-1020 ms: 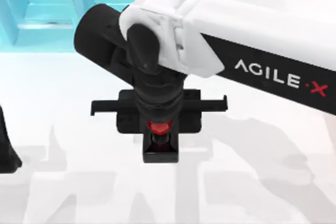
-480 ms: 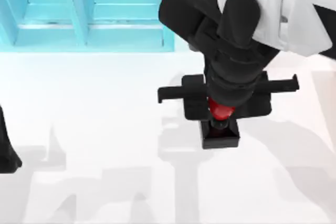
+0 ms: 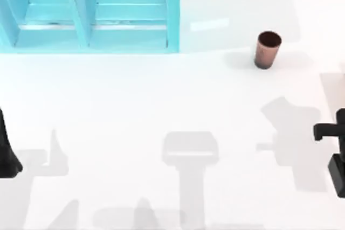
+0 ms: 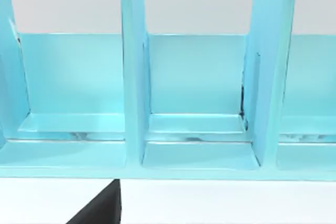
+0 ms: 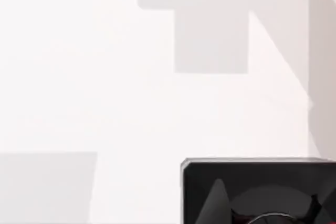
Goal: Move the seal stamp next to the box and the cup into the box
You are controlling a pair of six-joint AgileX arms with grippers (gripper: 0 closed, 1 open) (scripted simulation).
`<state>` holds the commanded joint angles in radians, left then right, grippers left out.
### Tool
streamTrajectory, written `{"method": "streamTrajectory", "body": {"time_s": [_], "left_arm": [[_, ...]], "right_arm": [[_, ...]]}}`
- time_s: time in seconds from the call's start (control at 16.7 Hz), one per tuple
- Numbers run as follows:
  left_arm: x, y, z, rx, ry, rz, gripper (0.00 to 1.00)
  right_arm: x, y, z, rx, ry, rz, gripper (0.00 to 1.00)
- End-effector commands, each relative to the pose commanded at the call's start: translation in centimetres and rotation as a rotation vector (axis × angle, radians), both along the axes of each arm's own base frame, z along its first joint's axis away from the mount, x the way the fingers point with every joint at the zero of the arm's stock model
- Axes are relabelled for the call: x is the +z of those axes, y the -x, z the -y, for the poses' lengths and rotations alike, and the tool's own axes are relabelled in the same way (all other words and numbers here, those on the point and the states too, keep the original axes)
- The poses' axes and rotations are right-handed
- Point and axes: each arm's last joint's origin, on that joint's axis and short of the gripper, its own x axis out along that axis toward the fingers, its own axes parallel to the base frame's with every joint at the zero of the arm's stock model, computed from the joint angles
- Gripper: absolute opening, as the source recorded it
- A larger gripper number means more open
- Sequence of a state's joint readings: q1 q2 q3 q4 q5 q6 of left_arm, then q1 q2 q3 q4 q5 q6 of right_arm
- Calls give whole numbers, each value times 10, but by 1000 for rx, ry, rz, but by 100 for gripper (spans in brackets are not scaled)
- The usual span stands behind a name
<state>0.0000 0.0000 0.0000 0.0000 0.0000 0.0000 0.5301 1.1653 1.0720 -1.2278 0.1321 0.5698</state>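
Gripping seal stamp: R pincer.

I can read no text, label, brand, number or sign anywhere around me right now. The blue box carries plain walls and dividers, the cup has bare coppery sides, and the white table has no markings. The black block under my right wrist is plain too — no lettering on it.
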Motion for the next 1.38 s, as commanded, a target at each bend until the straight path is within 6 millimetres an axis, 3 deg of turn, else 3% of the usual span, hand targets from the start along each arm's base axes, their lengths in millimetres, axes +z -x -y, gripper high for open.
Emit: {"method": "streamTrajectory", "body": {"time_s": [0.18,0.3,0.66,1.38], "left_arm": [[0,0,0,0,0,0,100],[0,0,0,0,0,0,100],[0,0,0,0,0,0,100],[0,0,0,0,0,0,100]], "right_arm": [[-14,18,26,36,16,4,0],[-19,23,31,50,19,4,0],[-23,22,30,54,22,0,0],[-83,11,31,51,18,4,0]]}}
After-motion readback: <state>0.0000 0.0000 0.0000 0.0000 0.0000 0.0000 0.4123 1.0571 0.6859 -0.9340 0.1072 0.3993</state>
